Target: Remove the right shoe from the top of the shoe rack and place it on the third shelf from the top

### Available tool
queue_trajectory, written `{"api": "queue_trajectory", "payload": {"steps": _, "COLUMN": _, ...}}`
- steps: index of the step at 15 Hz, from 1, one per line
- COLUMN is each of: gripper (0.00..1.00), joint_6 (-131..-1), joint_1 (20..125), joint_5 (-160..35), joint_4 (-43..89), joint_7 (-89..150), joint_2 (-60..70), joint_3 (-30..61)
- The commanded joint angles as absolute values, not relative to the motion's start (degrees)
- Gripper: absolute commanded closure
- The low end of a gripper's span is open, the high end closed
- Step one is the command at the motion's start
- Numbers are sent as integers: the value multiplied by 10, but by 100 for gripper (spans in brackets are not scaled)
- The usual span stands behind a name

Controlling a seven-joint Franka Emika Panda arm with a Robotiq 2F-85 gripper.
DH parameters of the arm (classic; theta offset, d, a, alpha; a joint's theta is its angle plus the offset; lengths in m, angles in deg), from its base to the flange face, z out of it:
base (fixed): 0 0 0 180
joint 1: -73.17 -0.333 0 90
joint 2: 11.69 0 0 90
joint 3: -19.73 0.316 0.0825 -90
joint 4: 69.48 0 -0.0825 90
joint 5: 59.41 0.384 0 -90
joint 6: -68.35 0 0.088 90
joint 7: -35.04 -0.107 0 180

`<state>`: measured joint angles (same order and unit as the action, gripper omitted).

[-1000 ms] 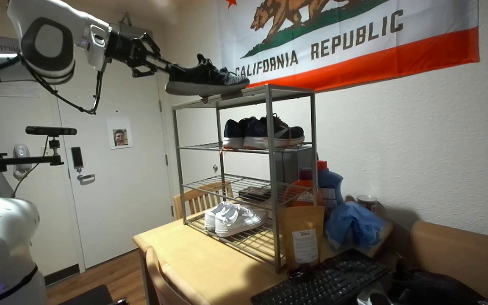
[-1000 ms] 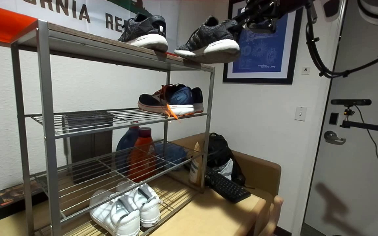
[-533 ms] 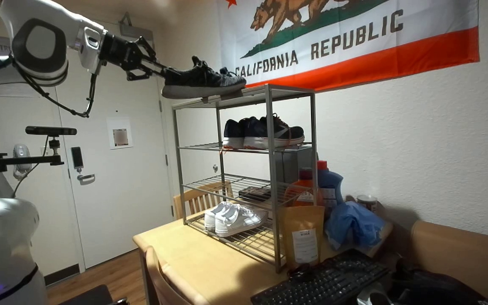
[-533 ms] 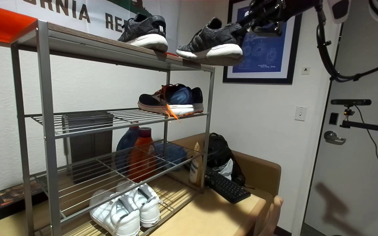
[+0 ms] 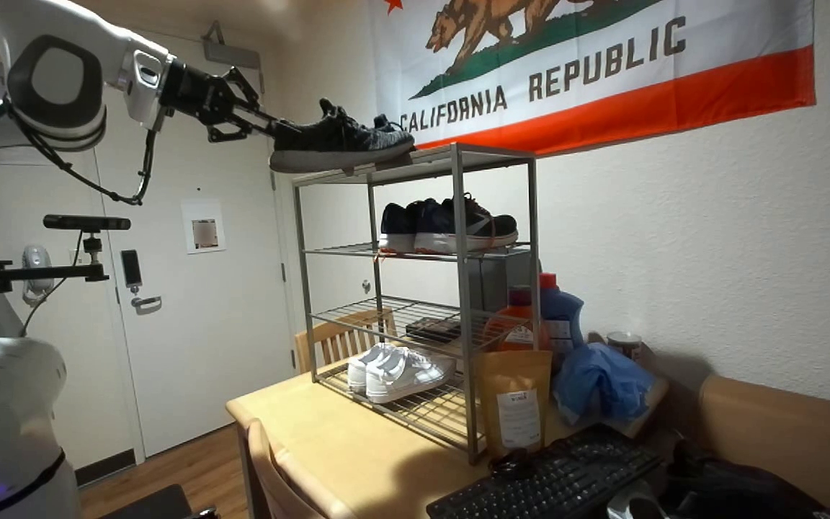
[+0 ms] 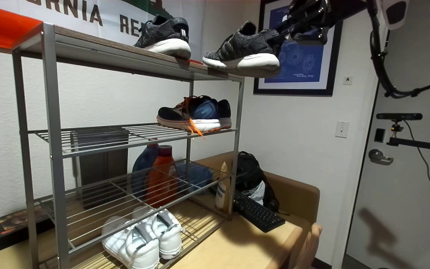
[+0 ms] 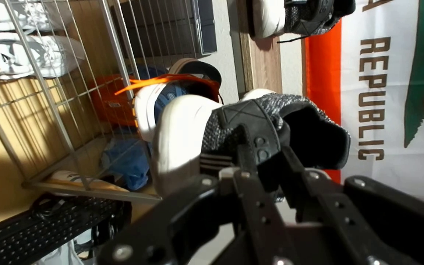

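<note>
My gripper (image 5: 271, 126) is shut on the heel of the right shoe (image 5: 343, 149), a black sneaker with a white sole edge. In the wrist view the fingers (image 7: 247, 160) pinch its heel collar; one finger is inside the opening. The right shoe (image 6: 243, 52) sticks out past the edge of the top of the shoe rack (image 6: 118, 50), toe still over it; I cannot tell whether it touches. Its mate (image 6: 166, 37) stands on the top. The shoe rack (image 5: 464, 303) is grey metal. The third shelf (image 6: 200, 189) is bare wire grid.
Dark-blue shoes (image 5: 451, 227) stand on the second tier, white shoes (image 5: 400, 378) on the bottom tier. Detergent bottles (image 6: 162, 179), a dark box (image 6: 101, 168) and a keyboard (image 5: 545, 476) are behind or beside the rack. A chair (image 5: 278, 468) stands at the table's front.
My gripper and the right shoe have moved together away from the rack and slightly down. The heel hangs further past the edge. The mate and the other shoes have not moved.
</note>
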<state>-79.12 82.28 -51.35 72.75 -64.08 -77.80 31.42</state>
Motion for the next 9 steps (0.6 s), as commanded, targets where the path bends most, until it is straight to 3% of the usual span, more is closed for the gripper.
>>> {"api": "queue_trajectory", "payload": {"steps": 1, "gripper": 94, "joint_6": -772, "joint_1": 821, "joint_5": -503, "joint_4": 736, "joint_7": -637, "joint_2": -799, "joint_3": 319}}
{"api": "queue_trajectory", "payload": {"steps": 9, "gripper": 94, "joint_6": -757, "joint_1": 819, "joint_5": -501, "joint_4": 737, "joint_7": -637, "joint_2": -813, "joint_3": 321}}
